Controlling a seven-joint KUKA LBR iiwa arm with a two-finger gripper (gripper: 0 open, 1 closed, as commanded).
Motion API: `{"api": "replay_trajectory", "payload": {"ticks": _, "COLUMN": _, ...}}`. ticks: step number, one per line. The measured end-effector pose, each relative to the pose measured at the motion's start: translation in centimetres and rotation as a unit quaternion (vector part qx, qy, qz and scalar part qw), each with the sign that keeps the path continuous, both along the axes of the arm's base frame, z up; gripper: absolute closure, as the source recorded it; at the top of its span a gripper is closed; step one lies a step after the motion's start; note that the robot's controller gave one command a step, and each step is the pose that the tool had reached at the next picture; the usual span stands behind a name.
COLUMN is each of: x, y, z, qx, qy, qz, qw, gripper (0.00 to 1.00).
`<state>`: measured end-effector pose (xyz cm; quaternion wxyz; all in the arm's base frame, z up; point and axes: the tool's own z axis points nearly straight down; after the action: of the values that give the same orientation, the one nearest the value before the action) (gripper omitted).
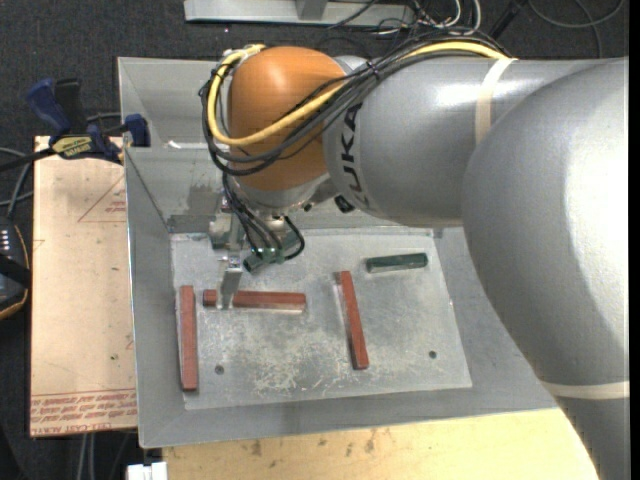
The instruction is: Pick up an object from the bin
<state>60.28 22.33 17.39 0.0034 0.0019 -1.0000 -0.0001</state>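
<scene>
Camera view is showing the pincer sitting at the 9 o'clock end of a horizontal red-brown bar, its spread impossible to tell.

Partial "KUKA" logo, blk letters, on grey arm.

Silver arm; orange cover; yellow, black cables.

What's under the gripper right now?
The left end of a reddish-brown bar lying crosswise mid-bin sits under the gripper. The arm covers the bin floor behind it.
</scene>
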Motion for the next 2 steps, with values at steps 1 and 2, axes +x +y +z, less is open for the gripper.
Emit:
{"api": "replay_trajectory", "payload": {"ticks": 1, "x": 0.2, "y": -0.1, "z": 0.5, "qx": 0.001, "qy": -0.0038, "qz": -0.002, "qw": 1.0000, "gripper": 0.00}}
{"api": "replay_trajectory", "payload": {"ticks": 2, "x": 0.3, "y": -4.9, "z": -9.6, "qx": 0.003, "qy": -0.0089, "qz": 0.007, "qw": 0.9999, "gripper": 1.00}}
